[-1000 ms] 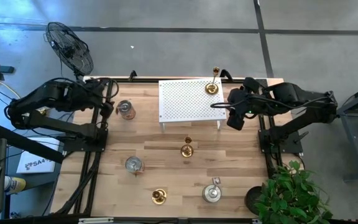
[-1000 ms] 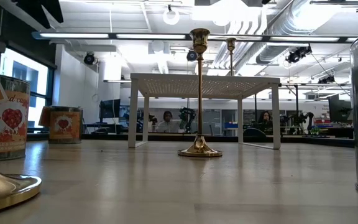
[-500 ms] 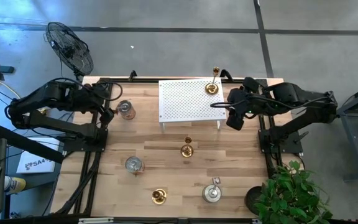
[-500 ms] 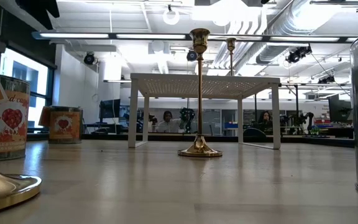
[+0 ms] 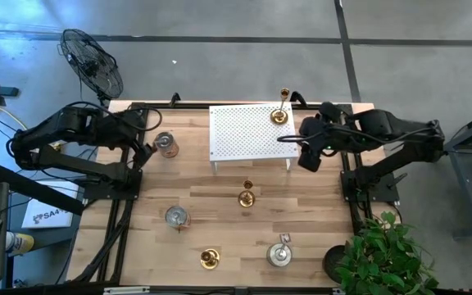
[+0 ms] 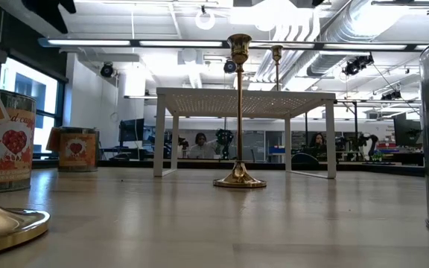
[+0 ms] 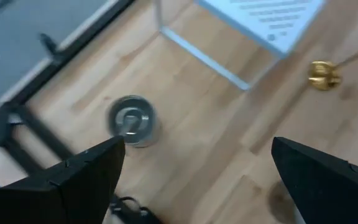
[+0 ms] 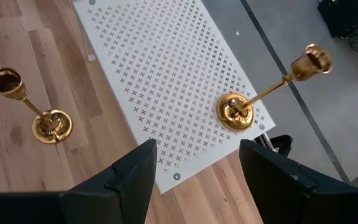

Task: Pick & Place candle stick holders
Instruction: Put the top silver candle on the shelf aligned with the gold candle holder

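Wooden table (image 5: pixel 220 205) carried a white perforated rack (image 5: pixel 248 131) with one gold candlestick (image 5: pixel 279 115) on it; another (image 5: pixel 247 197) stood mid-table. Left gripper (image 5: pixel 147 147), jaws wide and empty, hovered beside a squat holder (image 5: pixel 165 144). Right gripper (image 5: pixel 308 158) hung beside the rack, jaws parted, empty.

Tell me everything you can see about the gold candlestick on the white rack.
The gold candlestick is slim, shiny and brass-looking: a round domed base, a thin stem and a small cup on top. It stands upright on the white rack, near the far corner on the right arm's side. Only its base touches the rack. Nothing grips it; the right gripper hovers open above the rack.
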You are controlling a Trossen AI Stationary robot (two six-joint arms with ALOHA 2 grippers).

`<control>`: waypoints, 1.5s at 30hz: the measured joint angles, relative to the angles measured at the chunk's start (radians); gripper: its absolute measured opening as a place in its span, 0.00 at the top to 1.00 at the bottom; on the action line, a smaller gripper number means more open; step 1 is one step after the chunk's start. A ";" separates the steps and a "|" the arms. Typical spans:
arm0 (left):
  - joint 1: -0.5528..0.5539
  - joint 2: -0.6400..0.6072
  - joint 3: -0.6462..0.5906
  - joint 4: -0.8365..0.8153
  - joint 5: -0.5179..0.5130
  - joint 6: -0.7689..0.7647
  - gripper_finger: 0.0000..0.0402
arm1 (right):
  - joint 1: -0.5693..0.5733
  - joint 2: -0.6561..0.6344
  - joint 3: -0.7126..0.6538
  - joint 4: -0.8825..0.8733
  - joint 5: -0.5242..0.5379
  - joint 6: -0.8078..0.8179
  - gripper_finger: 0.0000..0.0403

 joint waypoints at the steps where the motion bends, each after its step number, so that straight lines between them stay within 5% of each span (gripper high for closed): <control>1: 0.000 0.000 0.000 0.014 0.022 0.000 0.01 | 0.000 0.000 -0.013 0.003 -0.001 0.000 0.44; 9: 0.000 0.006 0.000 0.120 0.058 0.001 0.01 | 0.000 0.001 -0.118 0.079 -0.053 -0.018 0.44; 45: 0.000 0.006 0.000 0.137 0.041 0.142 0.00 | 0.000 -0.008 -0.109 0.152 -0.065 -0.023 0.44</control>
